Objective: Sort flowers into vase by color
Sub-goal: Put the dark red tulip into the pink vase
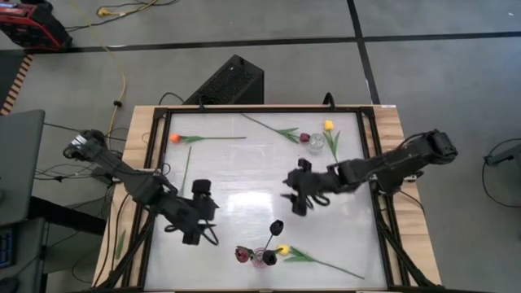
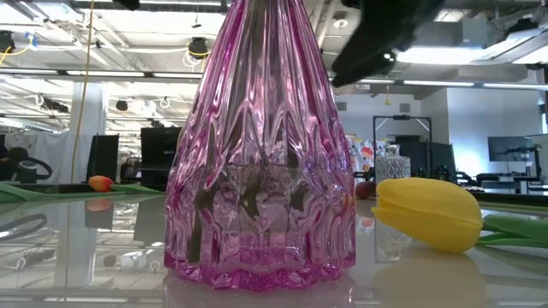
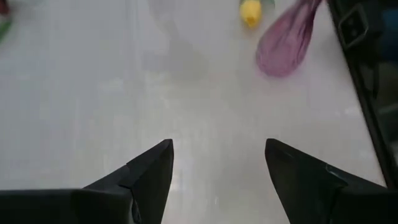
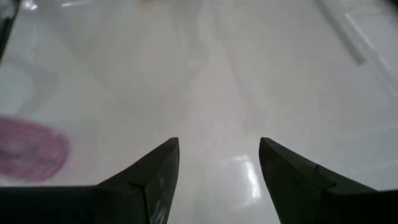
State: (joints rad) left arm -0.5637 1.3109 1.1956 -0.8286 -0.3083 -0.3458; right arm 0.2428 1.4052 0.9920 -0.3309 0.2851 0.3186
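Note:
A pink ribbed glass vase (image 1: 260, 260) (image 2: 257, 171) stands at the table's near edge with dark red (image 1: 242, 254) and near-black tulip heads (image 1: 277, 226) in it. Beside it a yellow tulip (image 1: 282, 250) (image 2: 428, 214) lies flat on the table. A clear vase (image 1: 316, 145) near the far edge stands between a yellow (image 1: 329, 125) and a dark red tulip. An orange tulip (image 1: 174, 138) lies far left. My left gripper (image 1: 207, 213) (image 3: 217, 152) hovers open left of the pink vase (image 3: 283, 43). My right gripper (image 1: 291, 189) (image 4: 219, 149) hovers open over mid-table.
A loose green stem (image 1: 186, 167) and a leafy stem (image 1: 273, 128) lie on the white table top. A black frame (image 1: 376, 163) rims the table. Bare table surface lies between the two grippers.

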